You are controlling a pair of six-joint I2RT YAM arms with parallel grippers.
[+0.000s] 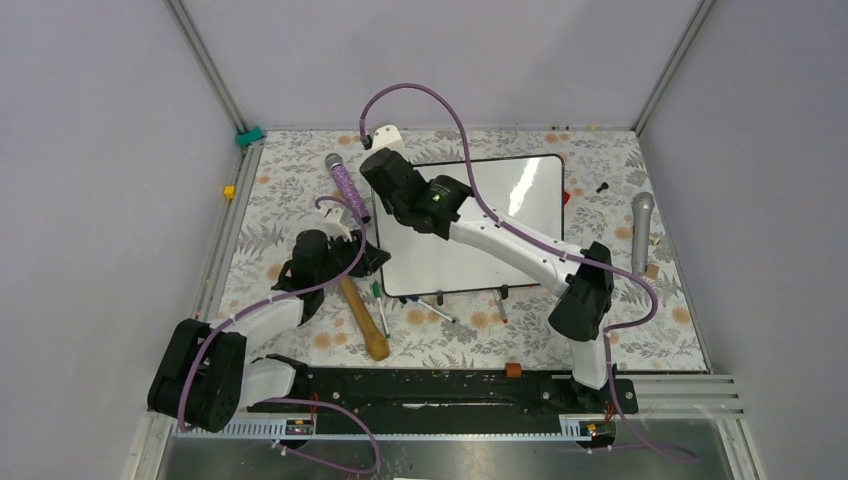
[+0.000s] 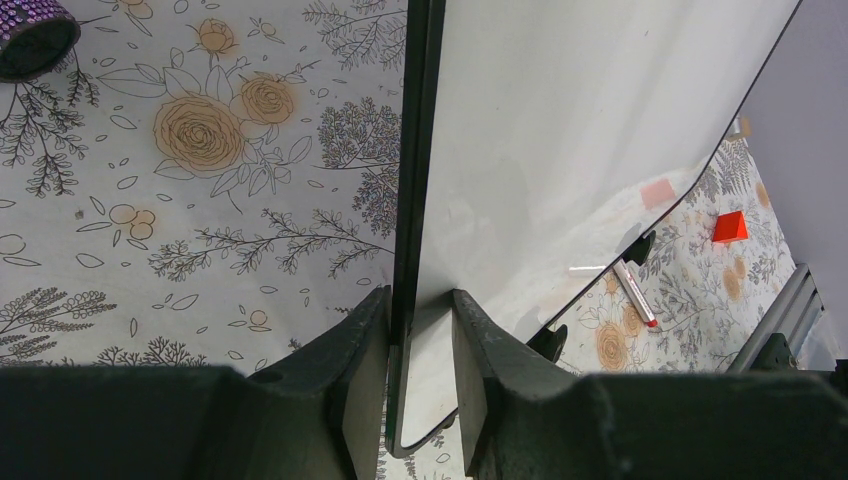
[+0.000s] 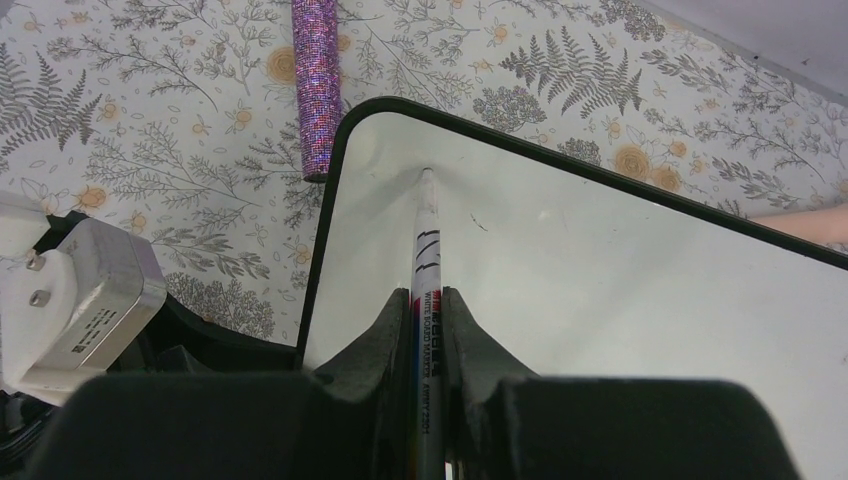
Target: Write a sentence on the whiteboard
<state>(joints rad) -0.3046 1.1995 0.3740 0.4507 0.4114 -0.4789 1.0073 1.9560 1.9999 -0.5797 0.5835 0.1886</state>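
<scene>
While left claw (image 2: 419, 296) pinches whiteboard (image 2: 560, 150) edge, right claw (image 3: 427, 296) — closed tight on marker (image 3: 428, 220)

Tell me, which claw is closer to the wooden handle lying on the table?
Left. The left gripper clamps the whiteboard at its near-left edge, right beside the wooden handle. The right gripper, pinching a marker, is up at the board's far-left corner, farther off.
</scene>
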